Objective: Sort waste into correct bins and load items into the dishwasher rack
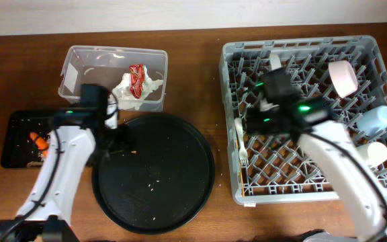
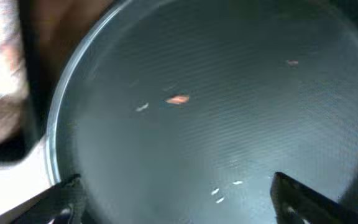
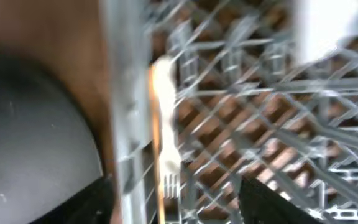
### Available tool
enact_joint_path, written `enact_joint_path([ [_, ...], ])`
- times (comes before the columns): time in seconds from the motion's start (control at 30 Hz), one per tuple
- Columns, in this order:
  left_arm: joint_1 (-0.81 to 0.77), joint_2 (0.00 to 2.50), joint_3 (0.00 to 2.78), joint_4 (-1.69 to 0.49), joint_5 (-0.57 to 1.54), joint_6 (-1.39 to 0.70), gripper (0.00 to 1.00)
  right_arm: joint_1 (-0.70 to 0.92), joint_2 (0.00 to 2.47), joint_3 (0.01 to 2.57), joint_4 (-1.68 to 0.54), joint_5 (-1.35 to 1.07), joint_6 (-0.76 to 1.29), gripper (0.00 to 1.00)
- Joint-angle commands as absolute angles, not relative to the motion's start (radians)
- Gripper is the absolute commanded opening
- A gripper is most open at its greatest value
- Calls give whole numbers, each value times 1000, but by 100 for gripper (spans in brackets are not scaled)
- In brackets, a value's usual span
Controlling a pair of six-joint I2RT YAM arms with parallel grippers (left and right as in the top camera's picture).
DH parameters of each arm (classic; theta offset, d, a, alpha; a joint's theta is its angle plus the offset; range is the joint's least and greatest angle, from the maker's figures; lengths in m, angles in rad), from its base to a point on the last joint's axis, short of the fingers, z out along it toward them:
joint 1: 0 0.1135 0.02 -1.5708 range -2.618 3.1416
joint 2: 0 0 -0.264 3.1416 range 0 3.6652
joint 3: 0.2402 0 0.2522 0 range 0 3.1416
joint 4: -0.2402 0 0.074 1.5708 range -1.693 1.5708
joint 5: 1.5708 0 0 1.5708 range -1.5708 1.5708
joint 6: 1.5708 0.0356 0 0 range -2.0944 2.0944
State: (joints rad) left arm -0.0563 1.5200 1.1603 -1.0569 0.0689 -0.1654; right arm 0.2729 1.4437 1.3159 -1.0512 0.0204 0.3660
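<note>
The grey dishwasher rack (image 1: 314, 191) at the right holds the pinkish-white bowl (image 1: 342, 76), the light blue cup (image 1: 375, 119), the white cup (image 1: 377, 154) and the white fork (image 1: 242, 144) by its left wall. My right gripper (image 1: 257, 121) hovers open and empty over the rack's left side, above the fork (image 3: 165, 124); its jaws show in the right wrist view (image 3: 173, 190). My left gripper (image 1: 116, 140) is open and empty (image 2: 176, 186) over the round tray, near an orange scrap (image 2: 178, 99). The clear tub (image 1: 79, 64) holds napkins (image 1: 127, 91) and the red wrapper (image 1: 138, 77). The black tray (image 1: 12, 144) holds carrot pieces (image 1: 39, 141).
The large round black tray (image 1: 153, 171) lies mid-table with scattered crumbs (image 2: 225, 190). A white dish edge (image 1: 275, 62) shows at the rack's back, mostly hidden by my right arm. Brown tabletop lies between the round tray and the rack.
</note>
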Motion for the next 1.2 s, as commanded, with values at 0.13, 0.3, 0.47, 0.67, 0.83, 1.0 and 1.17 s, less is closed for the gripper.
enact_joint_path([
  [0.13, -19, 1490, 1207, -1297, 175, -37, 99, -1, 1361, 1331, -1264, -140, 168, 99],
  [0.3, 141, 981, 1063, -1131, 171, -37, 99, -1, 831, 1012, -1056, -73, 169, 99],
  [0.47, 141, 554, 952, -1029, 135, -36, 99, -1, 556, 907, -1059, -40, 169, 98],
  [0.67, 141, 544, 952, -1033, 135, -36, 99, 0, 559, 907, -1059, -40, 169, 98],
  [0.83, 141, 544, 952, -1033, 135, -36, 99, 0, 520, 889, -1059, -38, 168, 98],
  [1.0, 141, 544, 952, -1033, 135, -36, 99, 0, 173, 573, -714, 4, 165, 98],
  [1.17, 141, 544, 952, -1033, 134, -36, 99, 0, 3, 183, -159, -2, 165, 98],
])
